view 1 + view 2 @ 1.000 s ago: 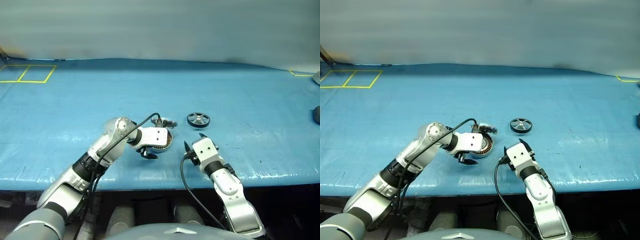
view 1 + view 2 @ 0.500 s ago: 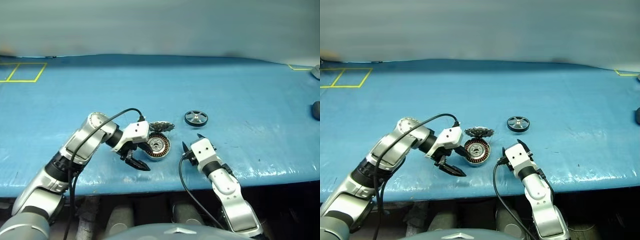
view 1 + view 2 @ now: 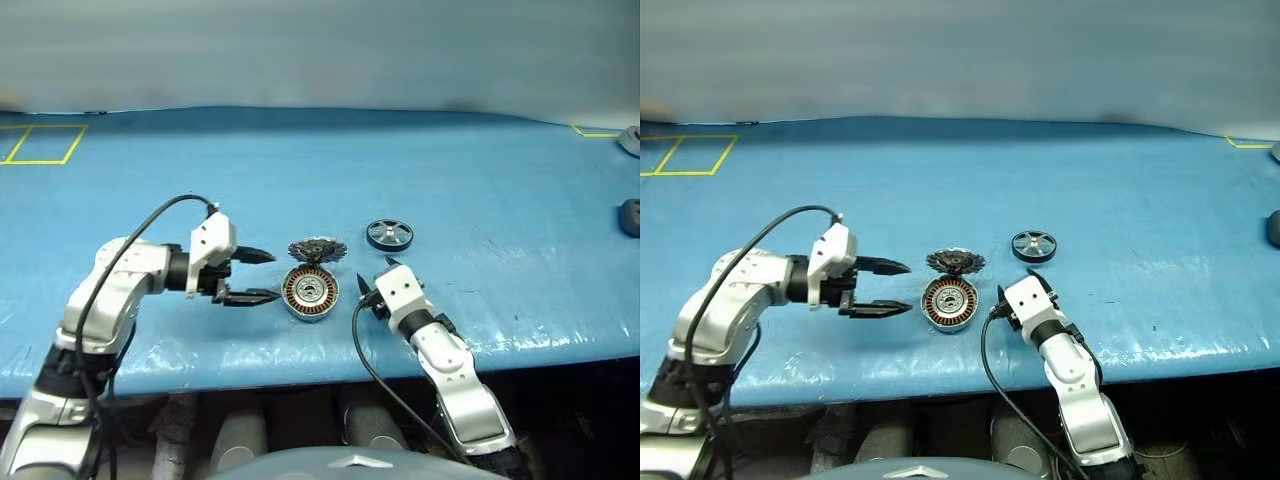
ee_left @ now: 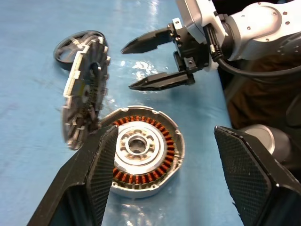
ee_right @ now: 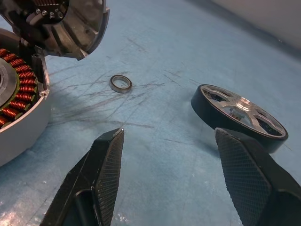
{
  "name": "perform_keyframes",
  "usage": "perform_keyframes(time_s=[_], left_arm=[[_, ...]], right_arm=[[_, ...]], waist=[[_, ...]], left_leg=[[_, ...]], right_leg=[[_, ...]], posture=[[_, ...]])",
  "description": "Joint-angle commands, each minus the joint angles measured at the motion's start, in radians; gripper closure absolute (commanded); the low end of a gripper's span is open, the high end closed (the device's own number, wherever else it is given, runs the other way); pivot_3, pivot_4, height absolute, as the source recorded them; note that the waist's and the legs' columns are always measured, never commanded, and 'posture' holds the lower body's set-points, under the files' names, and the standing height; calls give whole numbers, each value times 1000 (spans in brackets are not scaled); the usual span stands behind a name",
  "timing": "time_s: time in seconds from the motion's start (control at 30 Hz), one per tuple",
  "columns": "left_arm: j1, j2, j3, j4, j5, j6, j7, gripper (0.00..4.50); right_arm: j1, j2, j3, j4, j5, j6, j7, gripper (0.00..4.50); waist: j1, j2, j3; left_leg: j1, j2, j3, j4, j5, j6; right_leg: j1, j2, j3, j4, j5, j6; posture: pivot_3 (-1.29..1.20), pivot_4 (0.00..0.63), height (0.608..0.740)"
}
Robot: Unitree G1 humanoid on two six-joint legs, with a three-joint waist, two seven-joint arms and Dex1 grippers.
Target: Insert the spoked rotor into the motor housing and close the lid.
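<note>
The motor housing (image 3: 311, 292) lies open on the blue table, its copper windings showing around a silver centre (image 4: 141, 150). Its lid (image 3: 317, 249) stands tilted up at the housing's far edge, the dark-and-silver inside visible (image 4: 84, 89). The spoked rotor (image 3: 389, 235) lies flat to the right of the lid, with a black rim and shiny hub (image 5: 240, 115). My left gripper (image 3: 272, 276) hovers open just left of the housing, pointing at it, holding nothing. My right gripper (image 3: 372, 278) is open and empty just right of the housing, short of the rotor.
A tiny thin ring (image 5: 121, 83) lies on the table between lid and rotor. Yellow tape squares (image 3: 40, 145) mark the far left. Two dark objects (image 3: 630, 215) sit at the right edge. The table's front edge (image 3: 300, 350) runs close behind both grippers.
My left gripper has pulled back to the left and up off the housing, uncovering it; the lid stays tilted up. The right gripper has hardly moved. The camera view shifted slightly.
</note>
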Motion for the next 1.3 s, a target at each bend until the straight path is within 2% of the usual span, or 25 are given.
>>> perform_keyframes(time_s=[0.03,0.27,0.47,0.73,0.93,1.3], left_arm=[[40,-3,40,-24,-27,-48,51,1011],[134,-101,26,-92,-102,-10,184,1011],[193,-138,-15,-137,-111,-18,244,1011],[213,-136,-9,-146,-147,-11,290,1011],[204,-129,-18,-129,-155,2,309,1011],[166,-125,-57,-109,-140,9,322,1011]], right_arm=[[-57,14,3,27,28,-34,15,1277],[-231,39,-7,222,78,-52,56,1277],[-330,43,-60,378,140,-53,72,1277],[-368,88,-65,447,190,-52,96,1277],[-361,100,-24,472,155,-76,91,1277],[-381,116,-42,596,118,-145,-13,1277]], waist=[[9,-1,1],[6,-1,5],[0,-1,5],[-7,0,6],[-7,0,6],[-11,0,6]], left_leg=[[-1,0,-1,0,0,0],[-1,-1,1,4,0,0],[-1,-1,1,4,0,0],[-1,-1,0,3,0,0],[-1,-1,0,3,0,0],[1,-1,0,4,1,-1]], right_leg=[[0,0,0,0,0,0],[2,-1,1,-1,2,2],[2,-1,1,-1,3,4],[2,-1,1,-1,3,4],[2,-1,1,-1,3,4],[3,-1,1,0,3,4]], posture=[[0,150,740],[0,150,740],[0,150,740],[0,150,740],[0,150,740],[0,150,740]])
